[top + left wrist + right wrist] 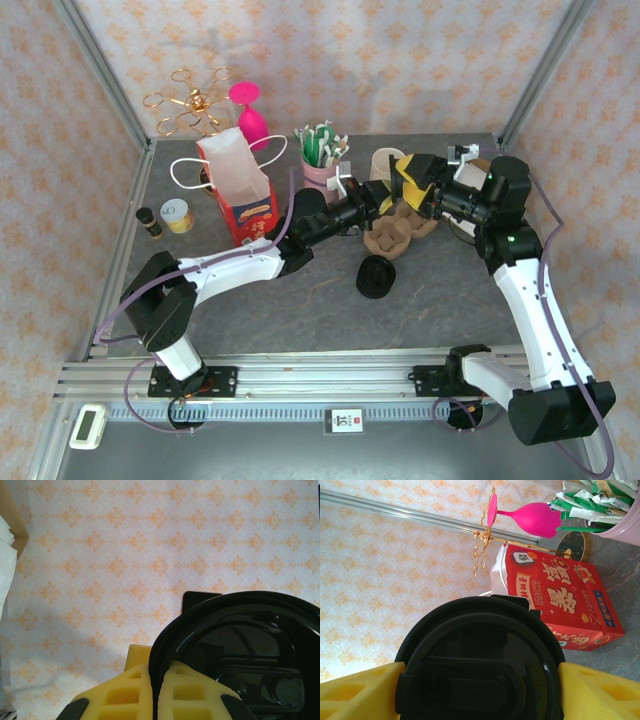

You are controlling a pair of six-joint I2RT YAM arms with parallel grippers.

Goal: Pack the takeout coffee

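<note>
By brown pulp cup carrier (pixel 400 228), left gripper (pixel 158 675) pinches round black plastic lid (pixel 235 605) by its rim. Right gripper (pixel 480 680) straddles it, grip unclear. Edge pinch may slip, dropping lid.

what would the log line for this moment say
left gripper: shut on black lid rim | right gripper: straddles round black lid top, grip unclear | paper bag: upright

**Front open, back crowded**

In front the tabletop (pixel 300 320) lies bare but for the lids (pixel 375 276). Behind, bag (pixel 240 190), stirrer cup (pixel 322 165) and carrier (pixel 395 228) stand close together. The left pincer (pixel 157 672) and right pincer (pixel 480 680) meet over the carrier. Jar (pixel 178 215) and bottle (pixel 150 222) sit by the left edge.
</note>
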